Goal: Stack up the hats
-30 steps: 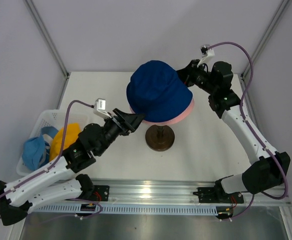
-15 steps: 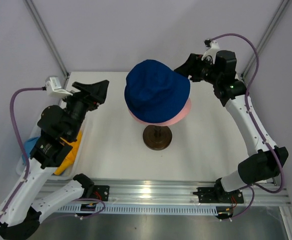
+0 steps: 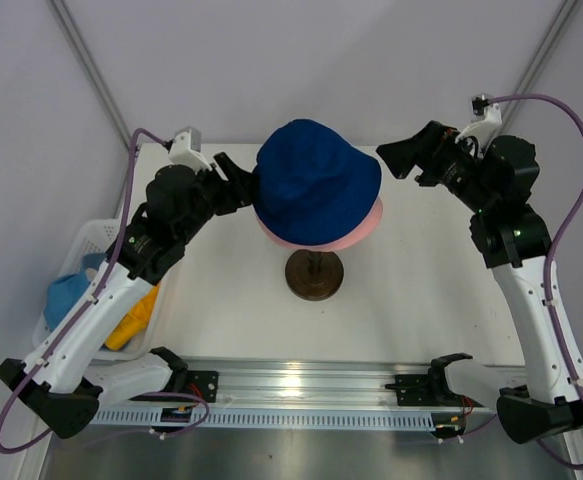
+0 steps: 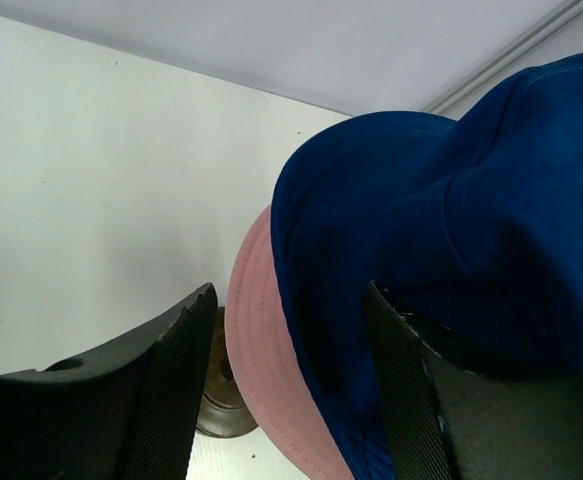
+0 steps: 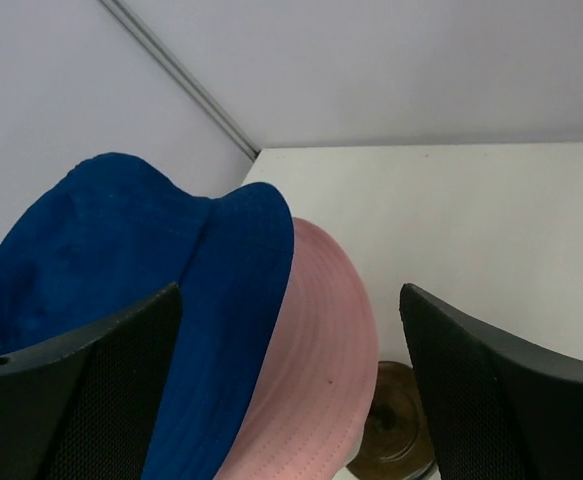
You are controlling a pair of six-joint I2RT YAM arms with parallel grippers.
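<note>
The navy blue hat (image 3: pixel 316 180) sits on top of the pink hat (image 3: pixel 359 230), both on a stand with a dark round base (image 3: pixel 314 275). My left gripper (image 3: pixel 243 186) is open at the stack's left edge. In the left wrist view, the pink brim (image 4: pixel 261 340) and navy brim (image 4: pixel 451 200) lie between its fingers (image 4: pixel 171 400). My right gripper (image 3: pixel 389 160) is open and hangs clear of the hats on the right. The right wrist view has the navy hat (image 5: pixel 121 230) and pink brim (image 5: pixel 311 350) beyond it. A light blue hat (image 3: pixel 66 298) and a yellow-orange hat (image 3: pixel 131 318) lie in the basket.
A white slatted basket (image 3: pixel 86 240) stands at the table's left edge, partly under my left arm. The stand's base (image 5: pixel 396 420) rests near the table's middle. Frame posts rise at the back corners.
My right gripper let go of the hat's back right brim, opened wide and drew back to the right. My left gripper swung out left, then came in to the stack's left brim.
</note>
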